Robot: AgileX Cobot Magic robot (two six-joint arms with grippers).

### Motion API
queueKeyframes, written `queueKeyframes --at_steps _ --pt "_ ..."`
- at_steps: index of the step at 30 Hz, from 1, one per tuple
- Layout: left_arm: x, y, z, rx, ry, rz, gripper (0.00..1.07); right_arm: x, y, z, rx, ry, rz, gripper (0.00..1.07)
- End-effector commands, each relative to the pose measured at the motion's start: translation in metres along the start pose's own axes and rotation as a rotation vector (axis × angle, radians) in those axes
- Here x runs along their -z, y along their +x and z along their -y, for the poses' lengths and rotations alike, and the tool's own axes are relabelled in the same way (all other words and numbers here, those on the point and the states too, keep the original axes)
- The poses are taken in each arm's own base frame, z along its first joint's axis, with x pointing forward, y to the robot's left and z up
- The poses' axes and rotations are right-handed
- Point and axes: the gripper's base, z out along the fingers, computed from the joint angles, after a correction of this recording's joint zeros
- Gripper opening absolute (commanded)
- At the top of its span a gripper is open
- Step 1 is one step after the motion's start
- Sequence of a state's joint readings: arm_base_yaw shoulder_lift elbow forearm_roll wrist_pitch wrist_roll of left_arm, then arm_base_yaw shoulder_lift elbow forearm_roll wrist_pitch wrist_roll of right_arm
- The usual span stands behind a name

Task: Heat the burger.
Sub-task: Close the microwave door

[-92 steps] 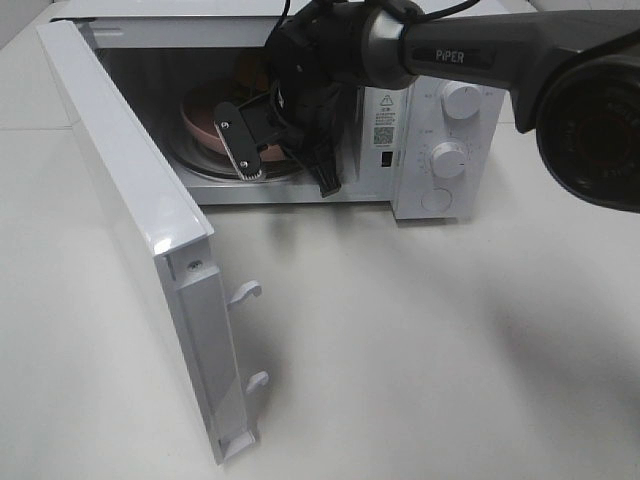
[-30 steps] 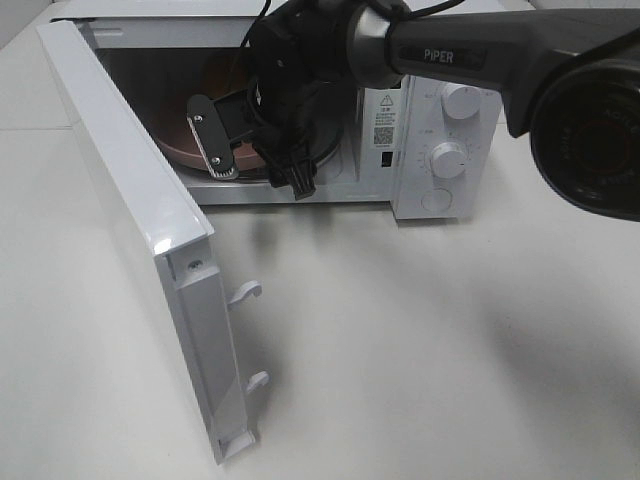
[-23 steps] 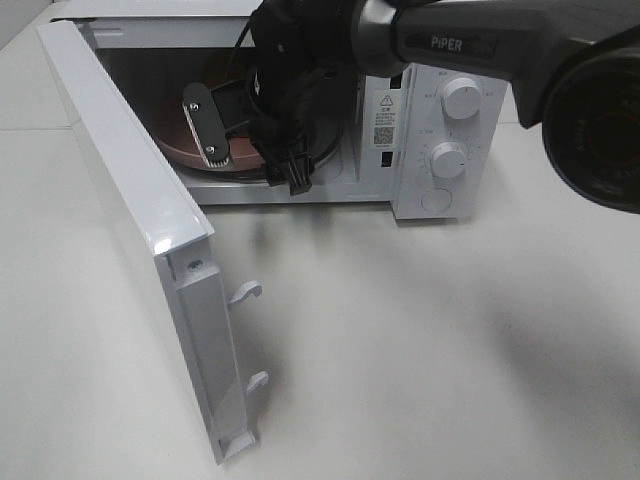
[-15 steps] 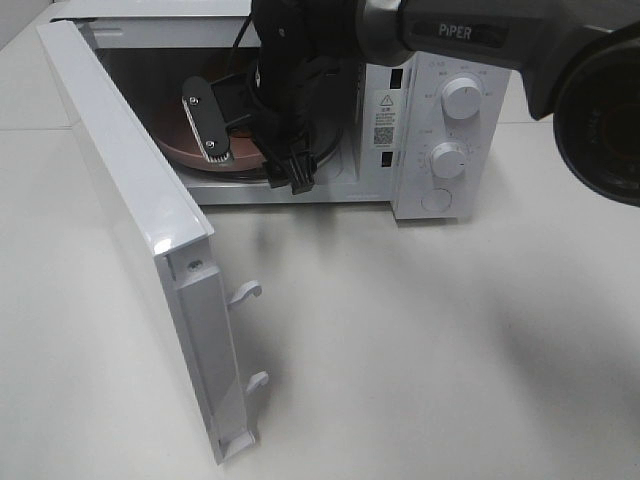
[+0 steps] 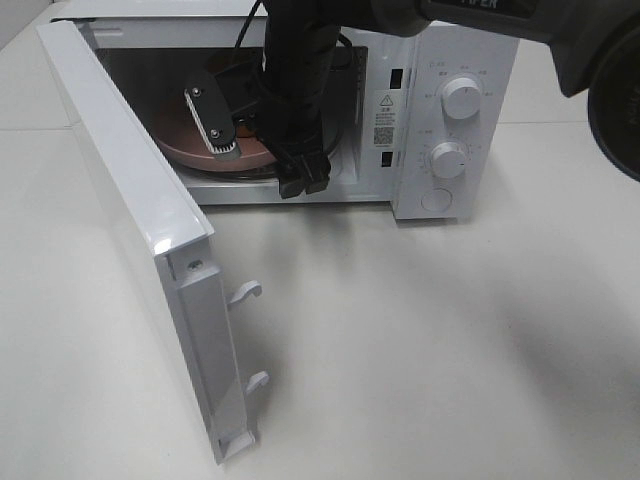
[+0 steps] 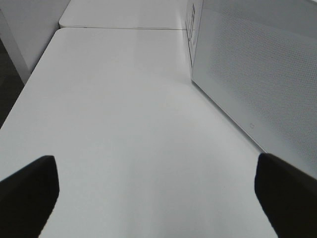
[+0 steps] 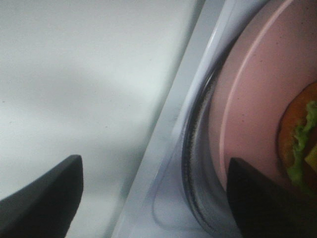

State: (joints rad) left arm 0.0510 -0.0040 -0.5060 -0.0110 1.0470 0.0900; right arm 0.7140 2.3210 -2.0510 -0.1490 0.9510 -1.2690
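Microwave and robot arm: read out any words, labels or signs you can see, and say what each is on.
No text can be quoted in full.
White lettering on the right arm: cut off by the picture's edge, unreadable.
Warning triangle on the microwave label: print too small.
QR code below it: no readable words.
Markings round the upper dial and lower dial: too small.
Wrist views: nothing readable.

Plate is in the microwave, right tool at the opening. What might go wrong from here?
The open right tool sits close to the pink plate rim and glass turntable; pulling out could snag and drag the plate, shifting the burger. The microwave door stands wide open; closing it before the arm clears would strike the arm.
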Motion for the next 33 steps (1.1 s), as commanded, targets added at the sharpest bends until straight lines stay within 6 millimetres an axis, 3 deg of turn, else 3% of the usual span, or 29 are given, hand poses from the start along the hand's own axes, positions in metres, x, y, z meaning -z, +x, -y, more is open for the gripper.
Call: queueKeyframes --at_steps 1,17,33 --pt "0.003 0.002 0.0 0.003 0.003 0.019 1.03 0.005 0.002 -0.006 -0.003 -0.076 0.004 0.76" --pt "0.003 0.002 0.0 0.003 0.003 0.019 1.03 0.016 0.008 -0.026 -0.048 -0.272 -0.059 0.76" --pt "0.003 0.002 0.0 0.003 0.003 0.019 1.03 0.056 0.023 -0.067 -0.134 -0.329 -0.096 0.76"
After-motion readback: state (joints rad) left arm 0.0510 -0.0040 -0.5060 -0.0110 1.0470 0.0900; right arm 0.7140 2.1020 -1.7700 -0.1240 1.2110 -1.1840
